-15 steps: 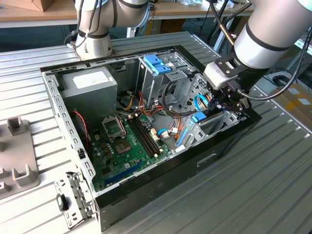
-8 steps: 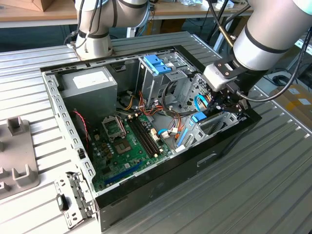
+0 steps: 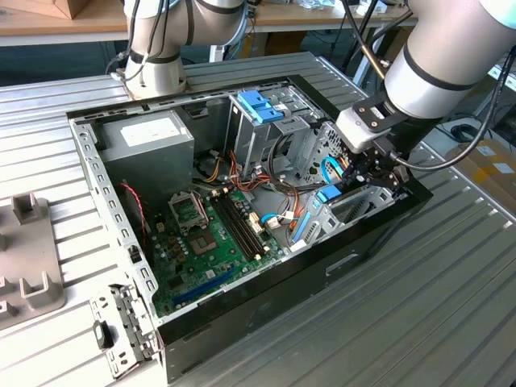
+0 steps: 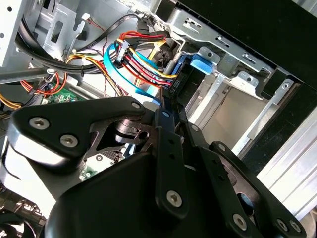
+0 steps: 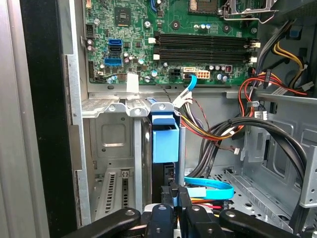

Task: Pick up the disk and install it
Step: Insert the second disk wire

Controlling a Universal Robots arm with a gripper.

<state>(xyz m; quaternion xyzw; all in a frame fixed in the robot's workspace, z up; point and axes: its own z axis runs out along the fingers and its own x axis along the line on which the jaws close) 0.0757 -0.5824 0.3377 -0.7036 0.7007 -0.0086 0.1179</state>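
The disk (image 3: 329, 194) stands on edge in the drive bay (image 3: 355, 205) at the end of the open computer case on the exterior view's right; its blue carrier is what shows. My gripper (image 3: 364, 171) hangs right over it. In the second wrist view the black fingers (image 4: 163, 124) come together on the thin edge of the disk (image 4: 179, 79), below its blue tab. In the first wrist view the disk (image 5: 165, 144) sits upright between the bay's metal walls, with my gripper (image 5: 177, 191) shut on its near edge.
Inside the case lie the green motherboard (image 3: 205, 234), a grey power-supply box (image 3: 149, 141), a metal cage with a blue bracket (image 3: 260, 106) and bundles of cables (image 5: 233, 129) beside the bay. A grey fixture (image 3: 28, 258) and a loose metal bracket (image 3: 121, 322) rest on the table.
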